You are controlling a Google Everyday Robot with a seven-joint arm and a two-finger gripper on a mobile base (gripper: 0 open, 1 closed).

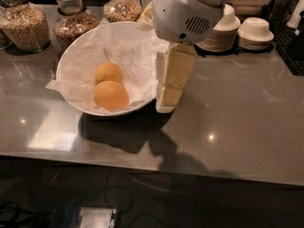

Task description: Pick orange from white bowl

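Note:
The large white bowl (64, 63), lined with crumpled white paper, sits on the grey counter at the left. Two oranges lie in it: one nearer the front (110, 95) and one just behind it (108, 72). My gripper (165, 104) hangs down from the white arm housing (187, 11) at the bowl's right rim, its tip level with the rim and to the right of the oranges. It holds nothing that I can see. The arm hides the bowl's right side.
Glass jars of grain (26, 25) (71, 25) (122, 6) stand behind the bowl. Stacks of plates topped with small upturned bowls (255, 30) (227, 32) stand at the back right. The grey counter (237, 108) ends at a front edge near the bottom.

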